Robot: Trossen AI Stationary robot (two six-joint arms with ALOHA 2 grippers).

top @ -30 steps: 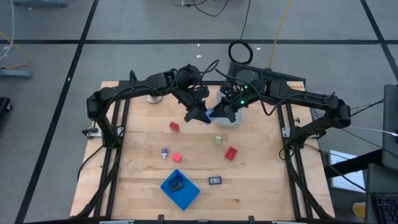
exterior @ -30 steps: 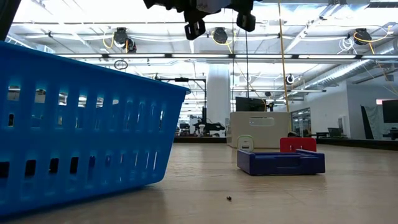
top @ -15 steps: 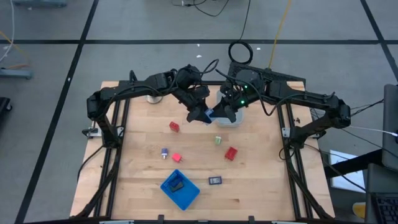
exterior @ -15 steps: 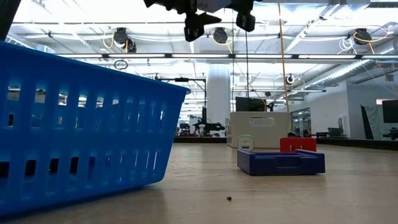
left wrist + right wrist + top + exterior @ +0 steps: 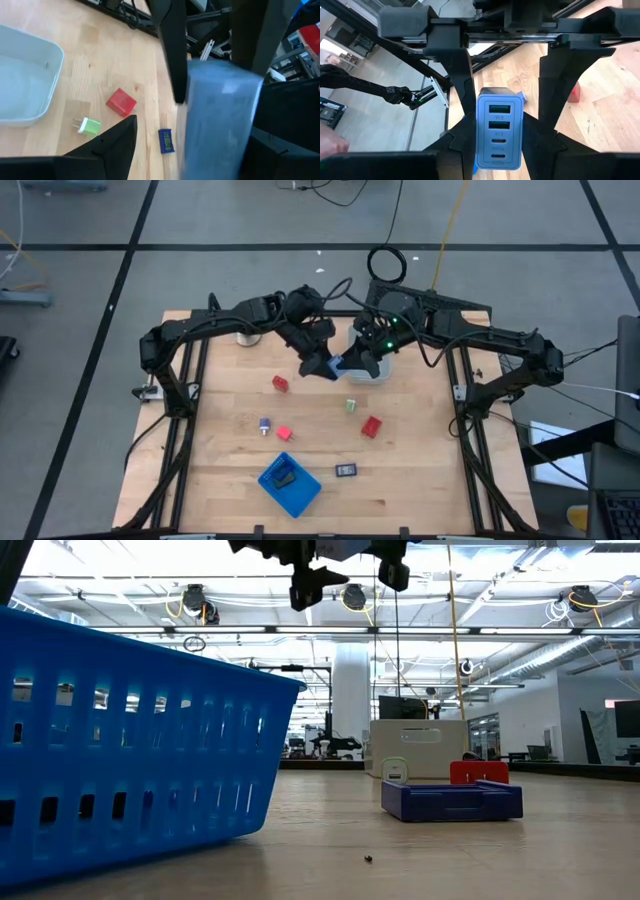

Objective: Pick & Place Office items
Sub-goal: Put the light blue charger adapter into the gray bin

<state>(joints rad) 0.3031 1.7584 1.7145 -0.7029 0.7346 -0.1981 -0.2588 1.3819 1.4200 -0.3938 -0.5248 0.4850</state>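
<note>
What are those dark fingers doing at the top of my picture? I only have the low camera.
Observer: That is a handover. The right gripper has its fingers shut on a blue charger, and the charger's ports face its wrist camera.
Operator: Where is the other arm?
Observer: The left gripper is right at the same charger, meeting it from the opposite side.
Operator: Where over the table is this?
Observer: Near the far edge, just beside the clear bin.
Operator: Is there anything in the blue tray that fills my view?
Observer: Yes, one black item lies inside the blue tray.
</note>
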